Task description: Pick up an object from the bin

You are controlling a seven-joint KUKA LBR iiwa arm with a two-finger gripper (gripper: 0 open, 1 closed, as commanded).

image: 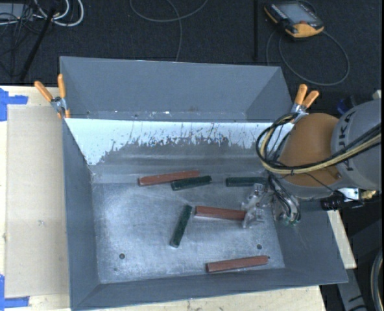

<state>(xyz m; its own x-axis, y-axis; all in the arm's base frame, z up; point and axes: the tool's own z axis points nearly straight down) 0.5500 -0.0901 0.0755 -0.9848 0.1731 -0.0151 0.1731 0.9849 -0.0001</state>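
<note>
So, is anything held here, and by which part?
Cannot be told: the gripper sits at the right end of the flat red-brown bar lying in the middle of the grey metal bin.

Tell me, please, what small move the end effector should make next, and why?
Probably a slight descent straight down: the end effector sits at the right end of the reddish-brown bar in the bin's middle, and the dark green bar lies by that bar's other end, so this end looks free to grasp.
</note>
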